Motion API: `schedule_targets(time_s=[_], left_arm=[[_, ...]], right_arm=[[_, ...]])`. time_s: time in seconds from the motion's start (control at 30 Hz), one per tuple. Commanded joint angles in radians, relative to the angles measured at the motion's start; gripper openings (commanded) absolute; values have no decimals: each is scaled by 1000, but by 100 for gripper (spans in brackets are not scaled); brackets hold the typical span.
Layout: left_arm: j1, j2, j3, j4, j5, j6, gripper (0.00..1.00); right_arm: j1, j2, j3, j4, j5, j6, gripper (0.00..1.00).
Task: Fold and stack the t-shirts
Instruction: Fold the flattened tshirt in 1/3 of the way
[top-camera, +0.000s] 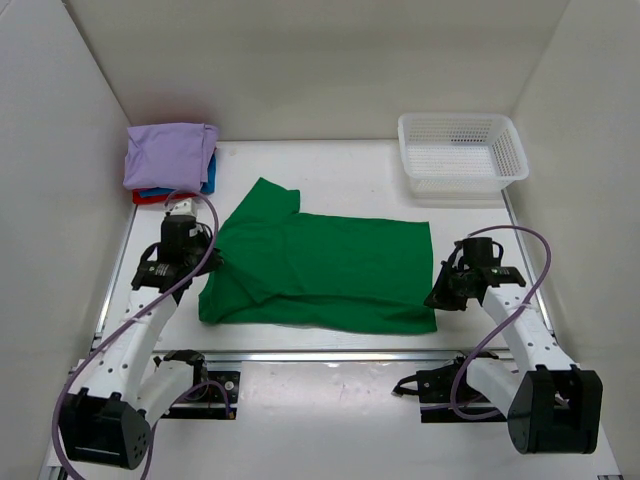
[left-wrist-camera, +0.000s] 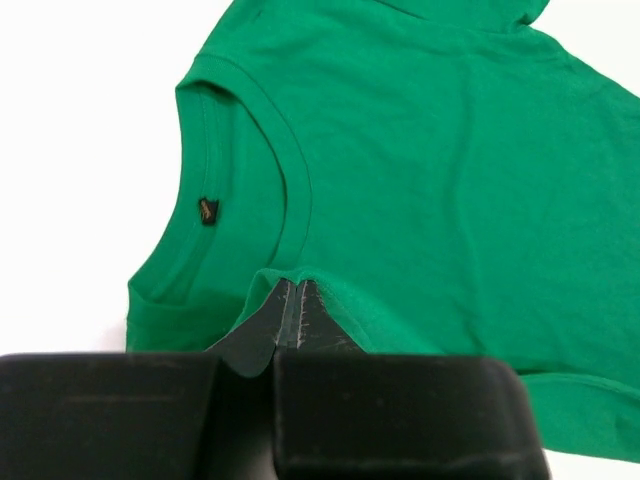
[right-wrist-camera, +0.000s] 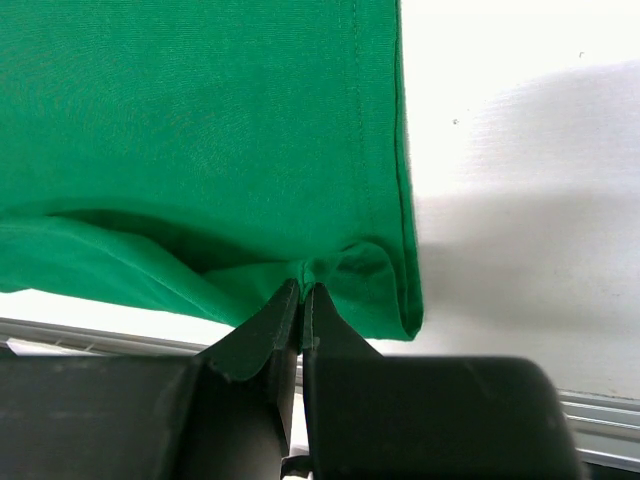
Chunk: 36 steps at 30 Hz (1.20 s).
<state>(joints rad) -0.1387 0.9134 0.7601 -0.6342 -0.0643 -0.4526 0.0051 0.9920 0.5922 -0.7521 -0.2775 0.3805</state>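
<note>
The bright green t-shirt (top-camera: 320, 268) lies spread on the table's middle, partly folded, one sleeve pointing to the back. My left gripper (top-camera: 212, 258) is shut on its left edge beside the collar (left-wrist-camera: 290, 285); the collar and label show in the left wrist view (left-wrist-camera: 208, 210). My right gripper (top-camera: 434, 297) is shut on the shirt's hem at its near right corner (right-wrist-camera: 303, 288). The hem is bunched at the fingertips. A stack of folded shirts sits at the back left: lavender (top-camera: 168, 154) on top, blue (top-camera: 210, 180) and red (top-camera: 148, 196) below.
A white plastic mesh basket (top-camera: 460, 154) stands at the back right. White walls close in the table on left, back and right. A metal rail (top-camera: 330, 354) runs along the near edge. Cables loop off both arms.
</note>
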Motion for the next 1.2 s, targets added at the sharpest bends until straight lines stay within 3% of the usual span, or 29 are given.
schedule_targets(time_s=[0.0, 0.37, 0.83, 0.93, 0.97, 1.0, 1.03, 1.1, 1.17], left_arm=[[8, 31, -10, 76, 1, 31, 0], [-13, 202, -5, 185, 46, 78, 0], [-19, 398, 96, 283, 8, 65, 0], [-18, 423, 113, 278, -2, 63, 0], [-16, 433, 116, 277, -11, 61, 6], [-12, 430, 119, 277, -8, 60, 10], [-4, 433, 117, 284, -21, 57, 19], [4, 415, 108, 307, -25, 39, 39], [8, 421, 134, 311, -38, 34, 51]], right_arm=[[-4, 10, 35, 16, 0, -17, 0], [-60, 88, 54, 83, 32, -38, 0], [-25, 241, 84, 171, 101, -28, 0], [-25, 241, 81, 177, 127, -19, 5], [-34, 234, 78, 180, 126, -19, 6], [-31, 231, 80, 186, 121, -19, 15], [-43, 229, 80, 183, 118, -15, 24], [-50, 209, 80, 194, 129, -14, 33], [-50, 198, 90, 204, 152, -5, 44]])
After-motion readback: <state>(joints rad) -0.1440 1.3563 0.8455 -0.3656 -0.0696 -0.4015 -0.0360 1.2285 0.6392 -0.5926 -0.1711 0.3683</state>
